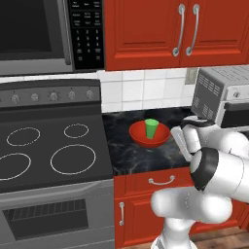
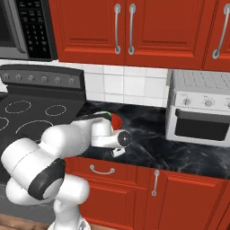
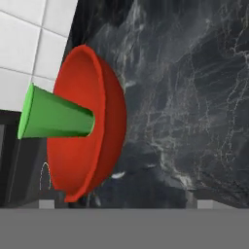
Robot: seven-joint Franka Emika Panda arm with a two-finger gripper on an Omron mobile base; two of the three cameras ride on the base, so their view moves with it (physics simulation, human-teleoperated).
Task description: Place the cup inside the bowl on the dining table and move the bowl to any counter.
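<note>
The red bowl [image 1: 144, 137] sits on the black marble counter [image 1: 141, 160], just right of the stove. The green cup [image 1: 151, 127] stands upright inside it. My gripper [image 1: 175, 137] is right of the bowl at about rim height, apart from it, with nothing between its fingers. In the rolled hand view the bowl [image 3: 104, 121] lies on its side with the cup [image 3: 53, 116] poking out of it. The gripper [image 3: 125, 203] is open there, its tips wide apart at the bottom. In the right base view my arm covers most of the bowl [image 2: 117, 120].
A black stove [image 1: 48, 151] adjoins the counter on the left, with a microwave [image 1: 34, 34] above it. A silver toaster oven [image 2: 202, 108] stands on the counter's right part. Red wall cabinets [image 1: 170, 34] hang overhead, and a white tiled wall [image 1: 141, 90] backs the counter.
</note>
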